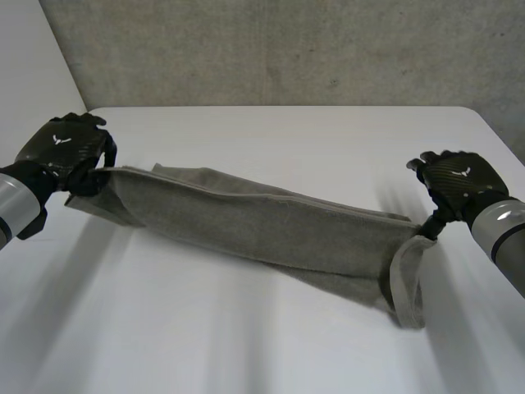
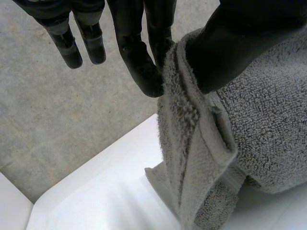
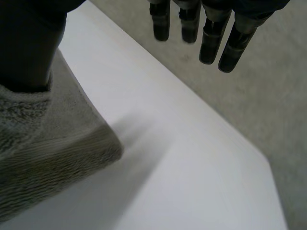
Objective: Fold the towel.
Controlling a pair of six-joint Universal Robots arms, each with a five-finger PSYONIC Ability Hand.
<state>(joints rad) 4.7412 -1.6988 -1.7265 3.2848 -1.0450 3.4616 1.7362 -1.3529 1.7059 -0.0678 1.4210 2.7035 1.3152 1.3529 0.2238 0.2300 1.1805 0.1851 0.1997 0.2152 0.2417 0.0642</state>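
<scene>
The towel [image 1: 271, 226], doubled lengthwise, hung stretched over the bench [image 1: 246, 345]. The left robot hand [image 1: 70, 152] pinched one end between thumb and finger; the right robot hand [image 1: 455, 180] had its thumb tucked into the fold at the other end. Soft, thick and saggy, it probably needed holding at the corners.
</scene>
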